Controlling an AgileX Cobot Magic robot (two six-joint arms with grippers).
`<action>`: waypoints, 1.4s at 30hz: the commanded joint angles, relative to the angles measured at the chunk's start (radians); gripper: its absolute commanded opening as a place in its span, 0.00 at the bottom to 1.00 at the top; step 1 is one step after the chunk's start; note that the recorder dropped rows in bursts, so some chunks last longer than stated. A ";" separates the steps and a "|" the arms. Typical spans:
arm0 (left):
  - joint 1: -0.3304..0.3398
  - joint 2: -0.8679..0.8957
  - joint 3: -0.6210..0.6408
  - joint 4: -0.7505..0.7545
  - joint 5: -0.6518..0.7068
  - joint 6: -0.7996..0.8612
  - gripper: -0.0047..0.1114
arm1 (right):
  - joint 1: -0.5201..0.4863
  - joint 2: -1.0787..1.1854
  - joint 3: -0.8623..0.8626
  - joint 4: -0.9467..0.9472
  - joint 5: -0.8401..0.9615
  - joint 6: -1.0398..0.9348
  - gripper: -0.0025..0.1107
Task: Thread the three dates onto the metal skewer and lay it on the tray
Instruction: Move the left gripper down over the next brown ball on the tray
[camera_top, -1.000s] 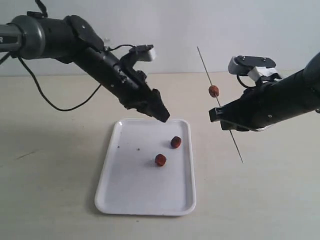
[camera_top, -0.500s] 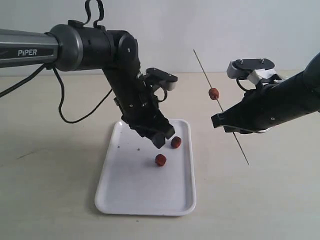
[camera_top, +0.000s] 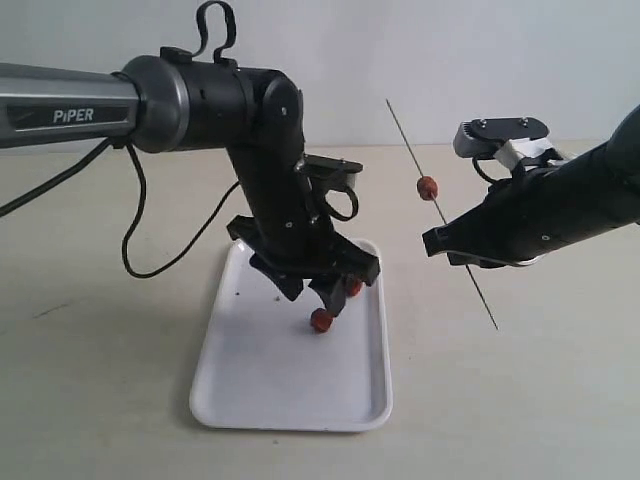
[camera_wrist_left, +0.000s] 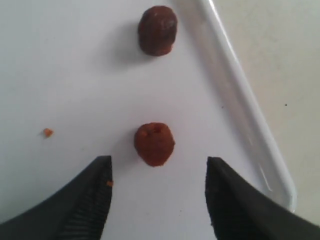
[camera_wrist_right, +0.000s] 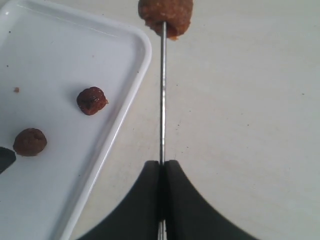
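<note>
Just ahead of the spread-open left claw (camera_top: 312, 297), one date (camera_wrist_left: 154, 144) on the tray (camera_wrist_left: 50, 60)

The left arm is swinging in from the far left and folding down. Its forearm was slanting above the far edge of the tray (camera_top: 290, 400) and is now pointing steeply down over it. The left gripper (camera_top: 312, 297) is dropping toward the nearer loose date (camera_top: 321, 320), its wide-apart jaws now flanking that fruit without touching it. The gripper is also starting to cover the other loose date (camera_top: 353, 288). The right arm is shifting only slightly, carrying the metal skewer (camera_top: 412, 150) and its threaded date (camera_top: 428, 187) a touch lower.
</note>
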 joint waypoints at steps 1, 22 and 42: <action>-0.037 0.001 0.003 0.025 -0.048 -0.027 0.52 | -0.005 -0.007 0.004 -0.005 0.005 -0.003 0.02; -0.041 0.001 0.102 0.073 -0.207 -0.157 0.52 | -0.005 -0.007 0.004 -0.005 0.012 -0.003 0.02; -0.041 0.001 0.131 0.096 -0.231 -0.237 0.52 | -0.005 -0.007 0.004 -0.005 0.006 -0.003 0.02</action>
